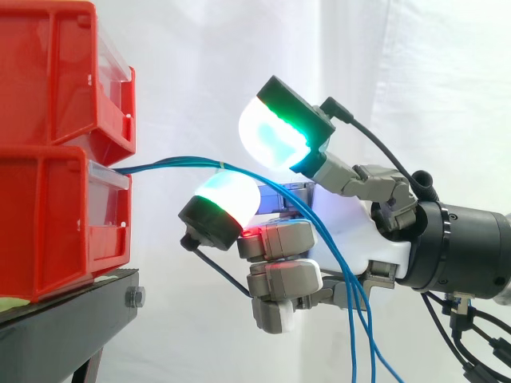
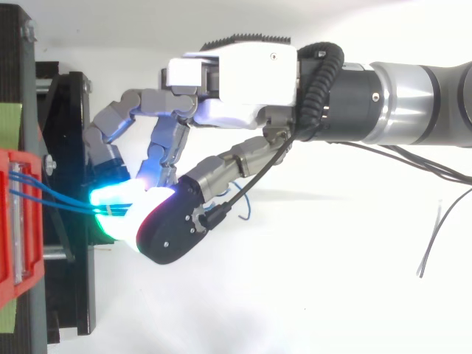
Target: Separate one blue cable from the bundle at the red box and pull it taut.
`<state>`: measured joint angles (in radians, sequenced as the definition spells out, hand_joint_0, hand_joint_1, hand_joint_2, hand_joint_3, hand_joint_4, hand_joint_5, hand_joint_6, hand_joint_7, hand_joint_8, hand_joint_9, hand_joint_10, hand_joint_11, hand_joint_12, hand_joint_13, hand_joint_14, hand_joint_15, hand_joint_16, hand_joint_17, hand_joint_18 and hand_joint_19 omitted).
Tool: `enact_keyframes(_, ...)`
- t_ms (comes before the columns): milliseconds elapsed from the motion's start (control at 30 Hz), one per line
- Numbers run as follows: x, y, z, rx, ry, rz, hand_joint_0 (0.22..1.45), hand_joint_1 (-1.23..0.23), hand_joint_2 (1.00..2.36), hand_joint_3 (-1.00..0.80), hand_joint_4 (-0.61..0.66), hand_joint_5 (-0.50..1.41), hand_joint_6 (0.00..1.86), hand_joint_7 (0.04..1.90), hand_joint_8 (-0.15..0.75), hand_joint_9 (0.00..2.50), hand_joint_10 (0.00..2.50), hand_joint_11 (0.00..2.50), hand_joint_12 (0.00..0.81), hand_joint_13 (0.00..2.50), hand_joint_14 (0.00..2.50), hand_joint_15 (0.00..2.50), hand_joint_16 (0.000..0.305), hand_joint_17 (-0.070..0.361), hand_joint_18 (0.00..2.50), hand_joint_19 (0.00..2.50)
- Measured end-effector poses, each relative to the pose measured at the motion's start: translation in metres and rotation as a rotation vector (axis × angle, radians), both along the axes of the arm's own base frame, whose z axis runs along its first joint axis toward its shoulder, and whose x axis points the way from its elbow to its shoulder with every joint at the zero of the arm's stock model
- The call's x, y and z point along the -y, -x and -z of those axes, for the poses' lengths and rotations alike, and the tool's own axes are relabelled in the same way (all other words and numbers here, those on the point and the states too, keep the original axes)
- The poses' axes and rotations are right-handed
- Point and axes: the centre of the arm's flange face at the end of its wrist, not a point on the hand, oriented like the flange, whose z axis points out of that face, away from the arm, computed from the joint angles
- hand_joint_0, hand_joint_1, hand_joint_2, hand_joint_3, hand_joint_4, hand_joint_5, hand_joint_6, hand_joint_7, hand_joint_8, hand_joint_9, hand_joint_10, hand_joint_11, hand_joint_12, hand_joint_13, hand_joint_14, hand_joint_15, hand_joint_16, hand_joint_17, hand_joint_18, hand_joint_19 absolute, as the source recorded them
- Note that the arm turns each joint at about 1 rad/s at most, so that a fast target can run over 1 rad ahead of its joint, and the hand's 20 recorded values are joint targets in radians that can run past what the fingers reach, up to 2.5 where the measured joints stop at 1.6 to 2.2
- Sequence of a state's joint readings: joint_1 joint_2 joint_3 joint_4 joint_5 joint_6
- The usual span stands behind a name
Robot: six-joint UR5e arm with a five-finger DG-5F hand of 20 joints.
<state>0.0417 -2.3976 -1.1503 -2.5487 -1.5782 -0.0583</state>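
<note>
- A stack of two red plastic bins [image 1: 48,223] is sitting on a black metal stand [image 1: 64,319] at the left of the side view, with a white curtain [image 1: 447,80] hanging behind.
- Several thin blue cables [image 1: 172,163] are coming out of the gap between the upper and lower bin and running rightward as one close bundle.
- The robot's hand [image 1: 351,235] is hovering near the front face of the bins, level with the lower bin. It is touching neither the bins nor the stand.
- The cables are crossing the hand on the camera side, then hanging slack past the white palm and leaving the bottom edge.
- Whether the hand is gripping any cable cannot be told.
- In the top view, the cables [image 2: 51,198] are spanning from the red bin edge [image 2: 15,221] to the tip of the hand [image 2: 243,74], with the dark stand frame lying directly beneath.
- A silver bolt [image 1: 134,298] is projecting from the stand's front corner, below the cable span.
- A green strip [image 2: 10,122] is lying on the stand beside the bin.
</note>
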Motion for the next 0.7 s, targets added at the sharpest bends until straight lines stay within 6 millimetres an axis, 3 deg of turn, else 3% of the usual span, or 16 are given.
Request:
enact_keyframes(233,0.0002,0.0002,0.0003,-0.002,0.0,0.0,0.72,-0.88,1.02,-0.3,0.12,-0.15,0.88,1.48,0.355,1.14,0.0,1.75,0.419,1.24,0.03,1.26,0.054,0.121,1.1,0.74)
enact_keyframes(333,0.0002,0.0002,0.0003,-0.002,0.0,0.0,0.77,-0.91,1.01,-0.36,0.04,-0.16,0.9,1.43,0.349,1.14,0.0,1.76,0.414,1.23,0.03,1.24,0.053,0.118,1.08,0.72)
enact_keyframes(500,0.0002,0.0003,0.0004,-0.002,0.0,0.0,0.82,-0.93,1.0,-0.5,0.03,-0.16,0.91,1.46,0.347,1.13,0.0,1.76,0.41,1.22,0.03,1.24,0.052,0.117,1.05,0.71)
enact_keyframes(700,0.0007,0.0003,0.0003,-0.002,0.0,0.001,0.72,-0.96,1.0,-0.5,0.13,-0.15,0.92,1.37,0.351,1.12,0.0,1.76,0.418,1.21,0.03,1.24,0.052,0.118,1.06,0.68)
